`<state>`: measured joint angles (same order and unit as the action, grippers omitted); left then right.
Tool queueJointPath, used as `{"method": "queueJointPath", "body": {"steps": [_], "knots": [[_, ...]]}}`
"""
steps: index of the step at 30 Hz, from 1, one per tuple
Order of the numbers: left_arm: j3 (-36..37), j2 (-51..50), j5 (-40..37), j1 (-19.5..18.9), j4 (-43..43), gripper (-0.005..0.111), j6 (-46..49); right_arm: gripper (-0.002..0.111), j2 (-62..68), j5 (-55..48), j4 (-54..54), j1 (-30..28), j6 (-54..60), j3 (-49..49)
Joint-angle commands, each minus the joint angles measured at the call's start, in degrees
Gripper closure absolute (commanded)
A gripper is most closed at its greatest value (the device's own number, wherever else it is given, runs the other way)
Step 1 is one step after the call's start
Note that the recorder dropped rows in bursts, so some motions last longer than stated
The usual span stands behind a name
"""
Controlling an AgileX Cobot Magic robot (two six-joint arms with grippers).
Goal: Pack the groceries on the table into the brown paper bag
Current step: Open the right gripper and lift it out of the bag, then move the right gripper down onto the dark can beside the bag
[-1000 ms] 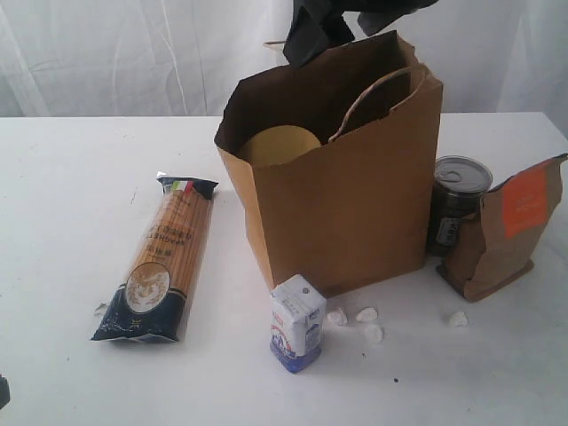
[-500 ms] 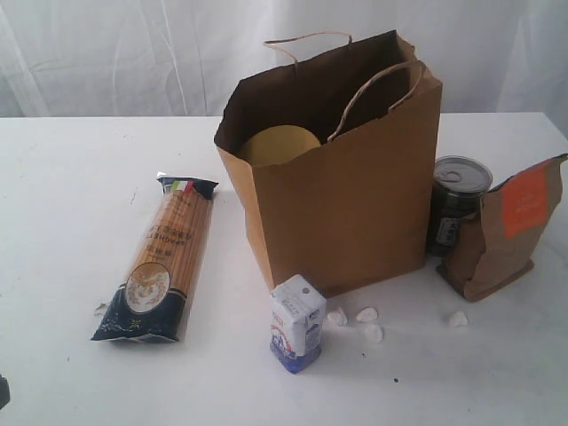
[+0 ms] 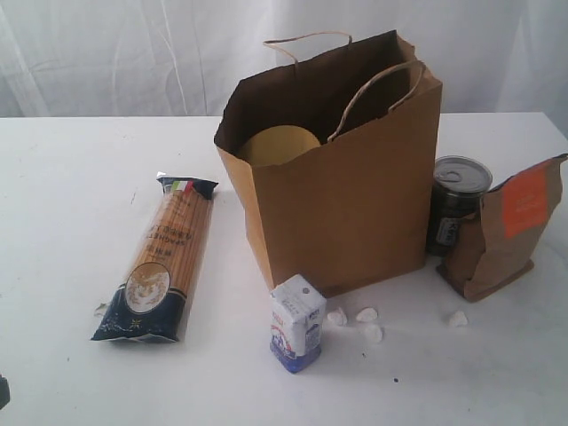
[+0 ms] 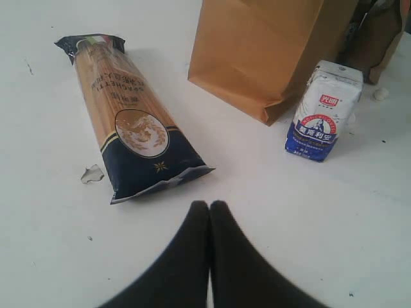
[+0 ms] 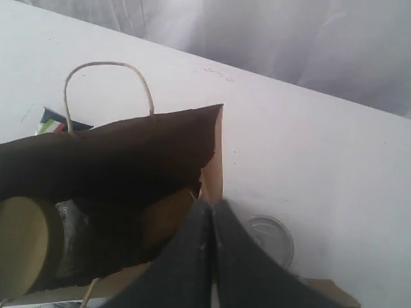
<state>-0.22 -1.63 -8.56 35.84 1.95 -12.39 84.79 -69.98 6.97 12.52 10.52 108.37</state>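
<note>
Lifted out of the exterior view, the right gripper is closed, empty, above the brown paper bag, which is stood on the table, a yellow-lidded jar inside; the spaghetti packet is laid left of it, pouch and tin can right, carton and white lumps in front; the left gripper is closed, empty.

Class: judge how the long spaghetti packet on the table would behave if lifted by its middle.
The spaghetti packet would probably stay straight, since dry strands run its full length. Its glossy film looks slippery, so it might slide in a pinch. Thin strands could snap if squeezed hard.
</note>
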Motion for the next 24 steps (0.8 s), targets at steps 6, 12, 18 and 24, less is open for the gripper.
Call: {"method": "queueJointPath", "body": {"steps": [6,12,18,24], "knots": [[0.2,0.3,-0.1,0.2,-0.1,0.107,-0.3,0.108,3.4,0.0,-5.1,-0.5,-0.2,-1.8],[0.2,0.3,-0.1,0.2,-0.1,0.107,-0.3,0.108,3.0,0.2,-5.9,-2.7,-0.2,-10.5],[0.2,0.3,-0.1,0.2,-0.1,0.107,-0.3,0.108,0.4,7.8,-5.3,-6.8,-0.2,-21.3],[0.2,0.3,-0.1,0.2,-0.1,0.107,-0.3,0.105,-1.8,15.2,-3.9,-10.1,3.2,-28.6]]}}
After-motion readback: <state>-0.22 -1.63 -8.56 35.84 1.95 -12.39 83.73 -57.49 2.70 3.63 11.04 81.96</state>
